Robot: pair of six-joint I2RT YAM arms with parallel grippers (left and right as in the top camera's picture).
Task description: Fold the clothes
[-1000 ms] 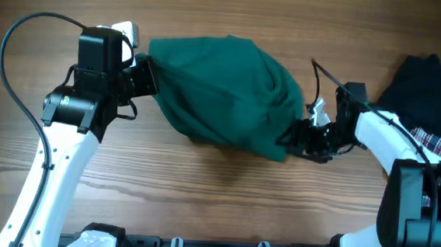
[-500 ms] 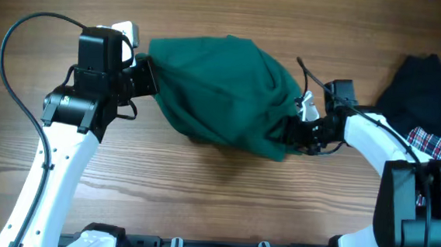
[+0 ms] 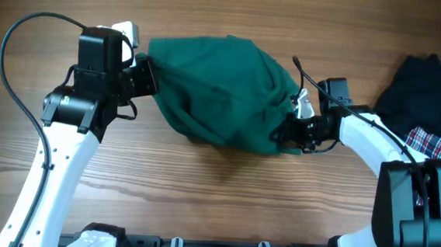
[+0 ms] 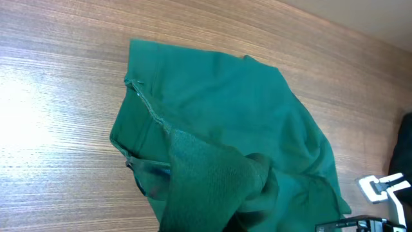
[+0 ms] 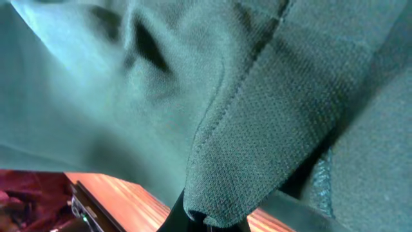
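A dark green garment (image 3: 223, 92) hangs loosely spread from the raised left gripper over the middle of a wooden table (image 3: 199, 208). The left gripper (image 3: 146, 78) is clenched on the garment's left edge. The right gripper (image 3: 287, 134) is clamped on a stitched hem at its lower right edge. This looks like the spreading step before any fold. Both arms would do best to lift together and draw apart evenly, keeping the cloth taut without trapping a layer underneath. The fabric is a soft, matte knit with a fine pebbled weave, thick seams and deep, loose folds. A black garment (image 3: 426, 76) and a plaid cloth (image 3: 437, 146) lie well apart at the right.
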